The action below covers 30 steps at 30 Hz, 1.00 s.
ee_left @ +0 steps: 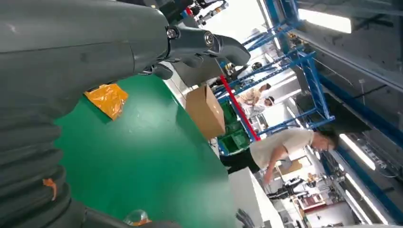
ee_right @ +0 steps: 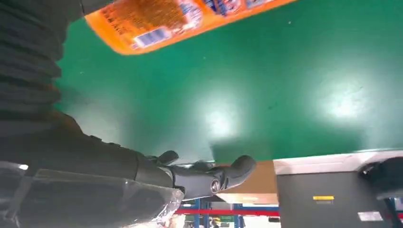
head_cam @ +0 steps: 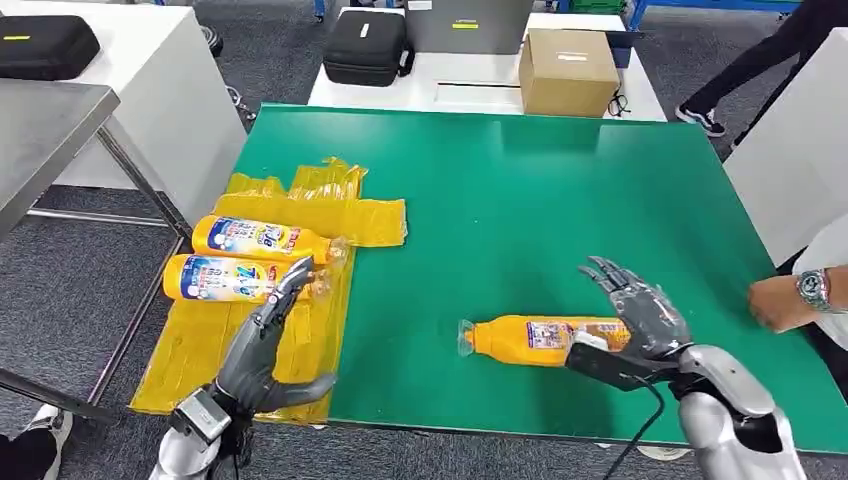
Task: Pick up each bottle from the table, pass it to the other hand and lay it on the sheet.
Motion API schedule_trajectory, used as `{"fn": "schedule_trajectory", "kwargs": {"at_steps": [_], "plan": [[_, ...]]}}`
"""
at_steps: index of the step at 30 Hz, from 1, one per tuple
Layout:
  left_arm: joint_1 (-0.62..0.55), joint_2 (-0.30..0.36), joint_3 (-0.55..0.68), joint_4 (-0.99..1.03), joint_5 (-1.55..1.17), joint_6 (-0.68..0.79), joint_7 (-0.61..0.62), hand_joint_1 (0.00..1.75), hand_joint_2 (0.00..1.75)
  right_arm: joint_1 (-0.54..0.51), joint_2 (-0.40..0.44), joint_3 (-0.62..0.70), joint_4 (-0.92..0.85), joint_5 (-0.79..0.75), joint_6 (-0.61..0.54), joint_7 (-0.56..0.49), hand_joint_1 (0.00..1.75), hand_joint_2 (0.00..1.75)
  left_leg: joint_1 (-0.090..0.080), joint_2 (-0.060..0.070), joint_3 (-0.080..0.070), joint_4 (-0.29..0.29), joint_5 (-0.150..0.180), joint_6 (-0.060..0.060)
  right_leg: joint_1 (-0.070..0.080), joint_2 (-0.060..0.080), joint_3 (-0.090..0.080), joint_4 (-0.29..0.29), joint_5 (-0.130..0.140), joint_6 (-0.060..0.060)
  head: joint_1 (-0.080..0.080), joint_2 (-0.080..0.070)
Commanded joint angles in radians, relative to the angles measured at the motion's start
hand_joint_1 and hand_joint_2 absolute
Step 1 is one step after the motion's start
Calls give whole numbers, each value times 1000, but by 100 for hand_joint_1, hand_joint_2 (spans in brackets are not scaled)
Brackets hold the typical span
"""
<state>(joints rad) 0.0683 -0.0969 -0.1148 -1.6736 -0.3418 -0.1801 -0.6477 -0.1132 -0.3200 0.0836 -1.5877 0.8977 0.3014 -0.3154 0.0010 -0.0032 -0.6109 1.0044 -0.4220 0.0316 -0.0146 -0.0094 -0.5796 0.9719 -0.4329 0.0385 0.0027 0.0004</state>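
Bottle to take: the orange bottle [head_cam: 545, 339] lies on its side on the green table [head_cam: 520, 190], near the front edge, cap end toward the sheet, base end next to the right hand
Bottles already placed: two bottles [head_cam: 255, 240] [head_cam: 225, 279] lie side by side on the yellow sheet [head_cam: 300, 205], caps toward the table middle
Right hand: the right hand [head_cam: 640, 310] hovers above the base end of the bottle, fingers spread and holding nothing; I cannot tell if the palm touches the bottle
Left hand: the left hand [head_cam: 265, 340] is over the sheet beside the near placed bottle, fingers stretched out and empty
Step in hand: as I judge, the grasp of the third bottle by the right hand
How to do it well: lower the hand across the bottle body, not only the base end, then close the fingers around the round side so it does not roll away; lift it level
Next care: bring the left hand to the middle for the passing, clear of the two placed bottles
Risk: a person's hand [head_cam: 780, 300] with a watch is near the right table edge; keep the arm away from it
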Motion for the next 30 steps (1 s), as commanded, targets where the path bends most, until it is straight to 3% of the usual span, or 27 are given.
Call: {"fn": "schedule_trajectory", "kwargs": {"at_steps": [1, 19, 30], "plan": [[-63, -21, 45, 117, 8, -7, 0, 0, 175, -50, -12, -20, 11, -19, 36, -6, 0, 175, 0, 1, 2, -1, -1, -1, 0, 1, 2, 0, -1, -1, 0, 0], [-70, -16, 9, 132, 15, -10, -6, 0, 175, -77, -8, 62, 237, 70, 25, 81, 0, 175, 1, 2, 4, -1, -1, -1, 1, 2, 3, -2, 0, -1, 0, 0], [-81, -14, 8, 146, 26, -10, 2, 0, 175, -69, -55, 68, 232, 48, 62, 88, 0, 175, 1, 1, 3, -1, -1, -1, 1, 1, 3, -1, -1, -1, 0, 0]]}}
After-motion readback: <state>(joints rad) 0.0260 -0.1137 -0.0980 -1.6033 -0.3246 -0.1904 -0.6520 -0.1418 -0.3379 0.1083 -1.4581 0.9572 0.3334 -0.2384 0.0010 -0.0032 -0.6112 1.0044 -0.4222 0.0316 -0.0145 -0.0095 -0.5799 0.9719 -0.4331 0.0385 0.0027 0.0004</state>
